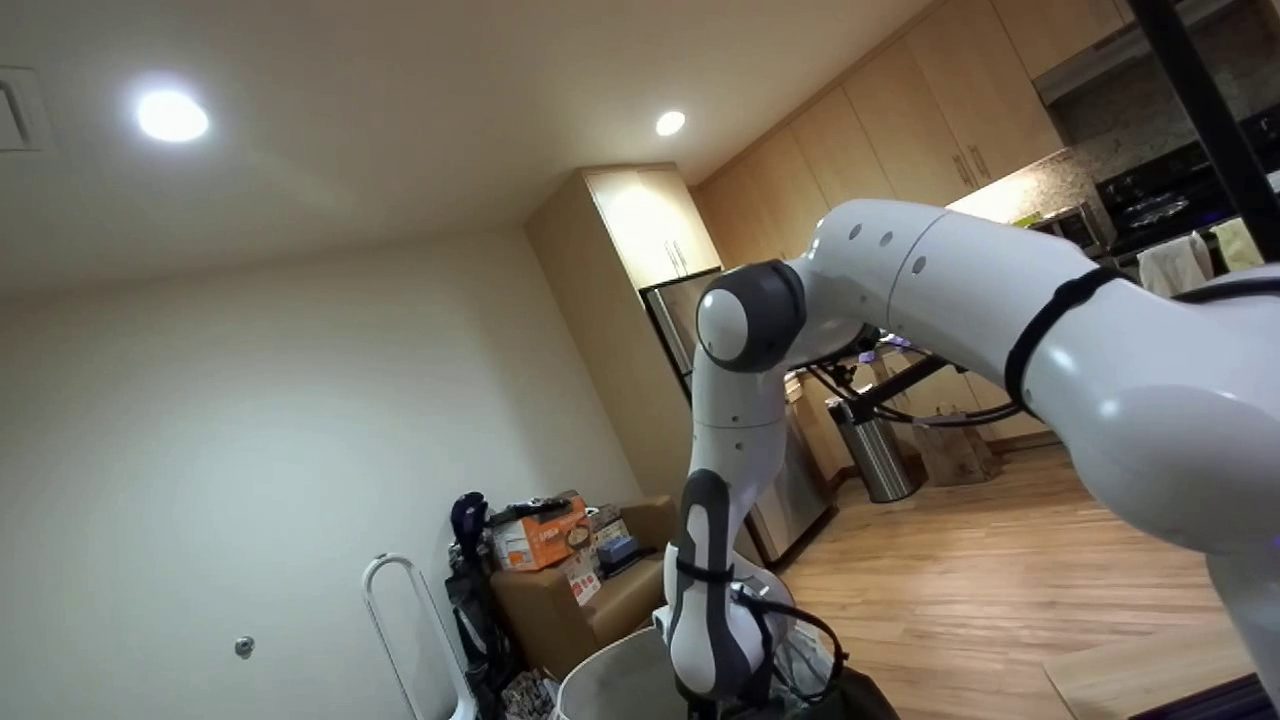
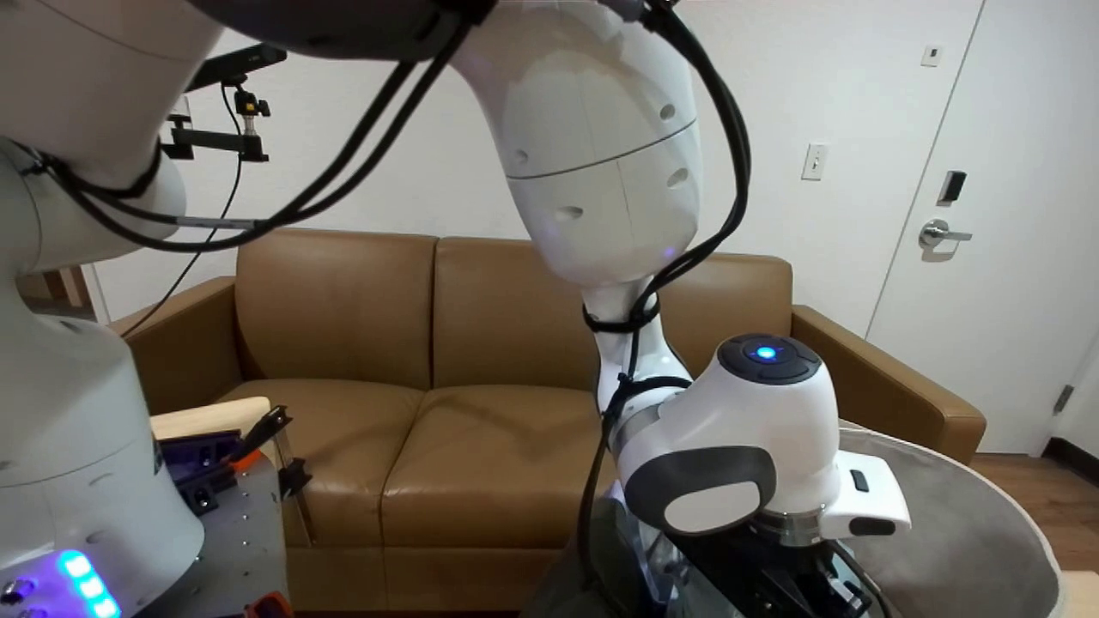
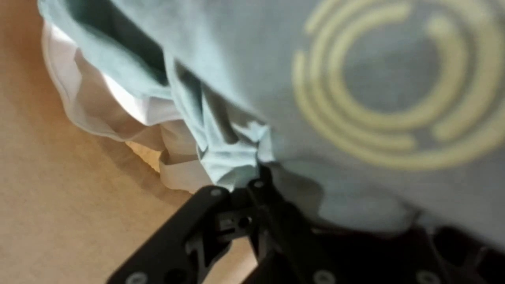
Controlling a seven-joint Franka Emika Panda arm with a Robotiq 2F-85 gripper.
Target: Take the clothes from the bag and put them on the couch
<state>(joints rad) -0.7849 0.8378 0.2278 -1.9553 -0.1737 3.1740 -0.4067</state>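
Wooden cabinets (image 1: pixel 890 130), steel trash can (image 1: pixel 880 458), white door (image 2: pixel 1013 335), light switch (image 2: pixel 814 161)

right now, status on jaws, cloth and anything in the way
Jaws closing on grey-green cloth. Not yet on couch. Arm partly hides grey bag in both exterior views.

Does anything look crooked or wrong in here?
Yes: in an exterior view the wooden cabinets lean sharply, though probably just because that picture is tilted. In the wrist view the printed grey-green cloth is tightly creased where the gripper is closing on it; that looks like handling, not damage. I see no spill.
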